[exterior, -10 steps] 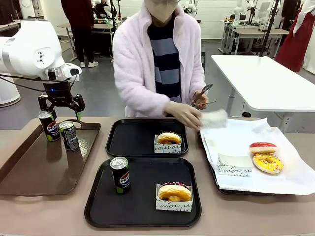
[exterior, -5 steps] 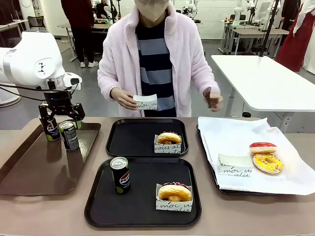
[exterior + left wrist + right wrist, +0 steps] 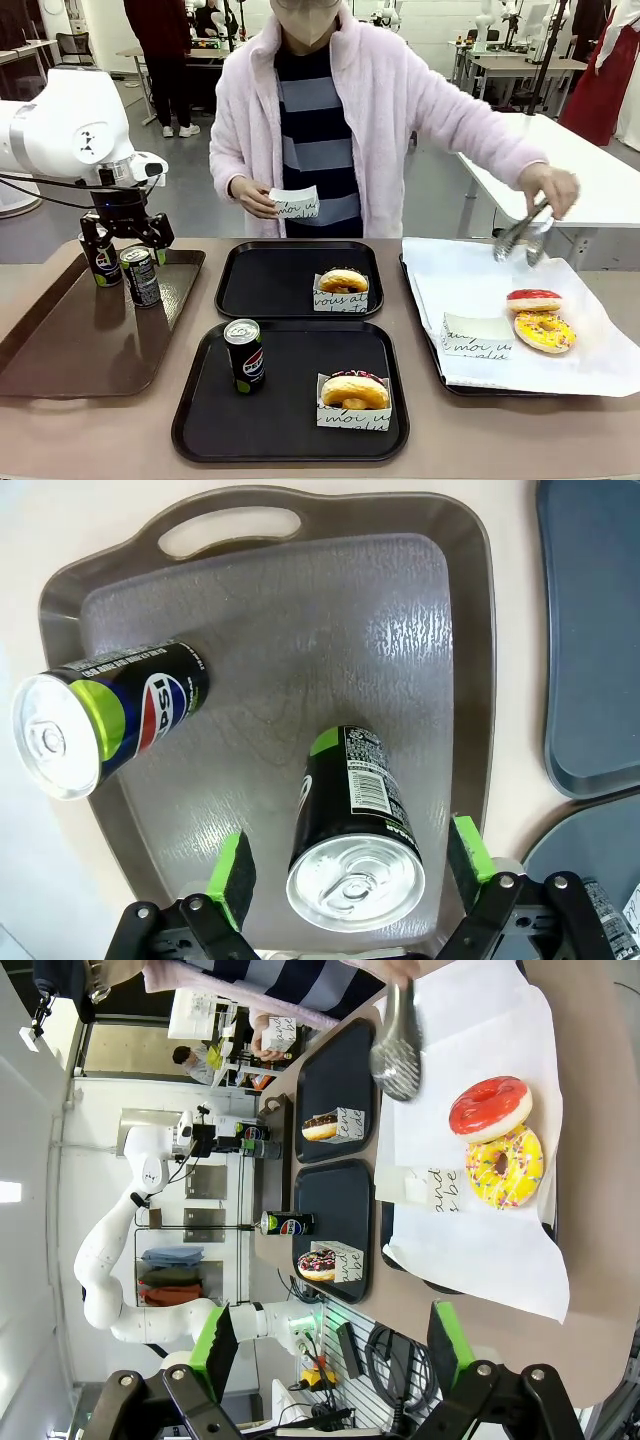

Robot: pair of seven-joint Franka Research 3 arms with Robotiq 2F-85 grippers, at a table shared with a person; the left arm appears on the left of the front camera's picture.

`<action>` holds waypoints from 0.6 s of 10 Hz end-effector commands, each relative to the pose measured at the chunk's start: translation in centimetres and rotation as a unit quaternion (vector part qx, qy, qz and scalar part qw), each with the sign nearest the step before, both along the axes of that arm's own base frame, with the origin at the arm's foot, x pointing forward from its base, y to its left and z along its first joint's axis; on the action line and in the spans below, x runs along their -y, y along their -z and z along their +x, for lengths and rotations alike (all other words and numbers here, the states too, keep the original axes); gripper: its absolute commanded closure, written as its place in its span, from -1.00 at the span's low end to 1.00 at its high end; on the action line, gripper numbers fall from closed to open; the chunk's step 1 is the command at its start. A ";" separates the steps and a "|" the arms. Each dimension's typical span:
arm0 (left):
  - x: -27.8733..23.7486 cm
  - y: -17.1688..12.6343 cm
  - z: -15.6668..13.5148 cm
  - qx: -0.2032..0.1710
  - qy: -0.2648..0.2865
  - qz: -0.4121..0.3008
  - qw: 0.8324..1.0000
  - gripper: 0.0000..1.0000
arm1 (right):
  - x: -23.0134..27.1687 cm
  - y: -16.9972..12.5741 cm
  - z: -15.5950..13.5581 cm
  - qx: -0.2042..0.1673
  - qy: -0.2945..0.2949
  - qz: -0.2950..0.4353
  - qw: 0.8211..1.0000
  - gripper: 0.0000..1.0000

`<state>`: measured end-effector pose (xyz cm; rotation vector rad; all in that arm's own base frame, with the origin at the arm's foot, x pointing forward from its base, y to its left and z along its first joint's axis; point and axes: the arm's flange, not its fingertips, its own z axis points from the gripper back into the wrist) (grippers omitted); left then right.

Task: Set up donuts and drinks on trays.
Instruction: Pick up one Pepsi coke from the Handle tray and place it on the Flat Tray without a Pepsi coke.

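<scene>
Two black trays lie in the middle. The near tray (image 3: 290,405) holds a Pepsi can (image 3: 244,355) and a sleeved chocolate donut (image 3: 355,392). On the far tray (image 3: 265,285) sits one sleeved donut (image 3: 343,284). My left gripper (image 3: 125,240) (image 3: 350,865) hangs open over the brown tray (image 3: 70,340), its fingers either side of one upright can (image 3: 350,810). A second can (image 3: 120,715) stands beside it. My right gripper (image 3: 332,1350) is open and holds nothing, well off from the table.
A red donut (image 3: 534,299), a yellow donut (image 3: 544,331) and a flat paper sleeve (image 3: 476,335) lie on the paper-lined tray (image 3: 470,275) at right. The person holds tongs (image 3: 520,235) over it and another sleeve (image 3: 295,203) in the other hand.
My left gripper has sunk lower over the cans on the brown tray. The person picked up a paper sleeve, straightened, then swung the tongs out over the paper-lined tray.
</scene>
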<state>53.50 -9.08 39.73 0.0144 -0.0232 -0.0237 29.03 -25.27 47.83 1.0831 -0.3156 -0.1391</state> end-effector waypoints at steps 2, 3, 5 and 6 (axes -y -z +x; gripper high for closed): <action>0.2 1.2 -0.4 -0.004 0.000 -0.004 1.000 -1.00 | 0.0 0.1 0.1 0.007 0.001 0.007 1.000 -1.00; 0.2 1.5 -0.4 -0.005 0.000 -0.001 1.000 -1.00 | 0.0 0.1 0.1 0.007 0.001 0.007 1.000 -1.00; 0.1 2.0 -0.4 -0.009 -0.001 0.001 1.000 -1.00 | 0.0 0.1 0.1 0.007 0.001 0.007 1.000 -1.00; 0.1 2.2 -0.4 -0.010 -0.002 0.000 1.000 -1.00 | 0.0 0.1 0.1 0.007 0.001 0.007 1.000 -1.00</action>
